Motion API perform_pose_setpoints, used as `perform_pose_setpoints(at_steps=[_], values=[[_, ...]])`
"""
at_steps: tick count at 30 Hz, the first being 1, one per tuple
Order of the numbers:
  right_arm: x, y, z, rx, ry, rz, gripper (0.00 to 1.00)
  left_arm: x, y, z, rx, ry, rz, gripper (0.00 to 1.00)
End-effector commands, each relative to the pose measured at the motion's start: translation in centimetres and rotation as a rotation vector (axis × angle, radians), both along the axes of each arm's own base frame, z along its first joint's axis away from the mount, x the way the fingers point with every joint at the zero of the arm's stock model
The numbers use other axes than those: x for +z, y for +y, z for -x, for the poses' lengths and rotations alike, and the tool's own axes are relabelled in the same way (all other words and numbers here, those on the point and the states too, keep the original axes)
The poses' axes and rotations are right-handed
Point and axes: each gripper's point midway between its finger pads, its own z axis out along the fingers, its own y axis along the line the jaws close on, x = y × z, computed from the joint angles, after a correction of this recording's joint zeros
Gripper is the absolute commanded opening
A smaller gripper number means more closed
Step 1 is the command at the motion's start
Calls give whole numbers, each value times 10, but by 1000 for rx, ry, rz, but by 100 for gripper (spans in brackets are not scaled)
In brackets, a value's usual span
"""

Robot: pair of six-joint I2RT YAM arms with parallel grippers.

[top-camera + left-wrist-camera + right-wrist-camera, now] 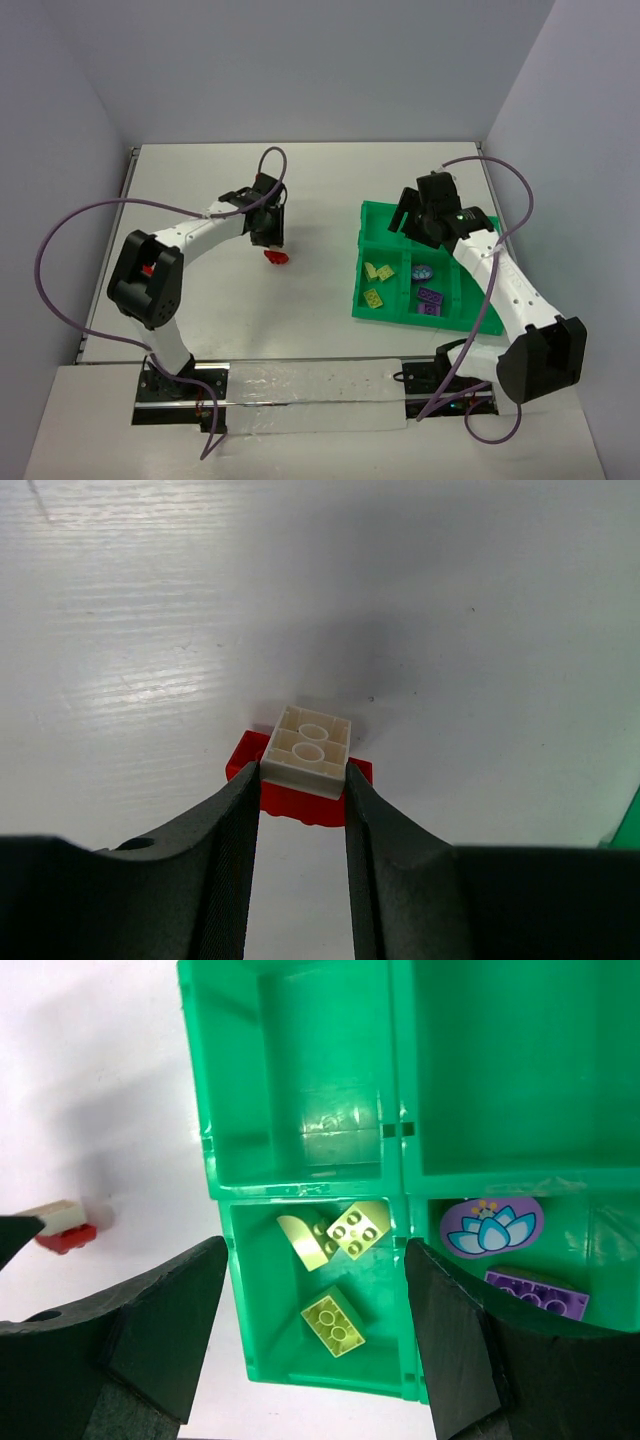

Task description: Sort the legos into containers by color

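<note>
one pale brick [306, 748], likely light, rigid, slick: left gripper [302, 776] pinches its flat sides; right gripper [317, 1260] stands wide.

Top cam: high behind my bases, looking down on the whole table [300, 180]. Left wrist cam: aimed past my left fingers [200, 870], very near the cream-on-red brick stack [305, 768]. Right wrist cam: straight down over the green tray [400, 1080], farther off. The stack shows at its left edge; all three views share it.
</note>
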Motion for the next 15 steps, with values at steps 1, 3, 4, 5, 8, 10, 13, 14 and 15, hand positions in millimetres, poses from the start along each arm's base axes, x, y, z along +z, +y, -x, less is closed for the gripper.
perform_pose_setpoints(at_steps=[1, 3, 4, 5, 8, 10, 13, 14, 15], values=[[22, 13, -18, 47, -83, -6, 79, 7, -21, -8, -73, -26, 13, 32], [23, 16, -19, 59, -82, 1, 79, 7, -23, -8, -79, -24, 10, 37], [25, 17, -20, 63, -86, 1, 79, 7, -23, -7, -84, -23, 11, 47], [26, 20, -22, 67, -89, 0, 79, 8, -24, -5, -91, -19, 15, 56], [28, 26, -24, 82, -94, -4, 79, 11, -27, -4, -111, -15, 22, 79], [27, 31, -27, 89, -95, -10, 79, 20, -30, -7, -115, -27, 31, 90], [29, 42, -29, 110, -99, -13, 79, 32, -30, -9, -113, -44, 37, 92], [31, 45, -31, 113, -105, -11, 79, 39, -30, -10, -114, -56, 41, 92], [33, 51, -32, 121, -113, -12, 79, 43, -29, -10, -111, -63, 37, 92]])
